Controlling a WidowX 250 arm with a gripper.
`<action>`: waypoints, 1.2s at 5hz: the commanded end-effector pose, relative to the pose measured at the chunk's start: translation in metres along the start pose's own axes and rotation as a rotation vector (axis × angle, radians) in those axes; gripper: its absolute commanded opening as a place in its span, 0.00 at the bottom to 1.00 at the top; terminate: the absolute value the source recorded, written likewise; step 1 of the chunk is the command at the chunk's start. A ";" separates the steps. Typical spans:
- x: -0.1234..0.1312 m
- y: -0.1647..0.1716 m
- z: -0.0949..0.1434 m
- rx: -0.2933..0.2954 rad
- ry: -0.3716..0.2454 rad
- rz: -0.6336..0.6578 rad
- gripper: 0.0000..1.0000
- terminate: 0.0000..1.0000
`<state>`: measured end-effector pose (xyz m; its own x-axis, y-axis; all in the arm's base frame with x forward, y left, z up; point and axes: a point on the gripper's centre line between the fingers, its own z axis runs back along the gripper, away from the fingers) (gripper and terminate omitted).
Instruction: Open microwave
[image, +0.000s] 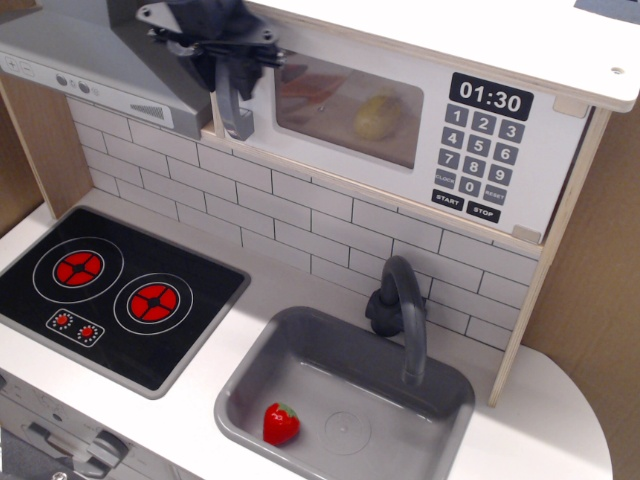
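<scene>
The white microwave (400, 110) sits in a pale wood box at upper right, with a clear window, a black keypad (475, 165) and a clock reading 01:30. Its door looks closed, and a yellowish item shows behind the window. The grey bar handle (236, 110) runs down the door's left edge. My black gripper (228, 58) is at the handle's top end, with a finger on each side of the bar. The jaws stand a little apart, and I cannot see contact with the bar.
The grey slanted range hood (80, 65) is just left of the gripper. Below are a white tiled backsplash, a black two-burner hob (110, 290), and a grey sink (290, 350) with a dark faucet (400, 310) and a red strawberry (281, 423) inside.
</scene>
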<state>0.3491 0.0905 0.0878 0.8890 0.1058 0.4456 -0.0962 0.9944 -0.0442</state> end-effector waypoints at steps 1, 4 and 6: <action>0.006 -0.004 0.008 -0.013 -0.050 -0.029 0.00 0.00; -0.054 -0.016 0.033 -0.019 0.040 -0.132 0.00 0.00; -0.092 0.007 0.063 -0.095 0.288 -0.076 1.00 0.00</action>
<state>0.2348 0.0827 0.0856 0.9918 0.0170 0.1265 -0.0001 0.9912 -0.1324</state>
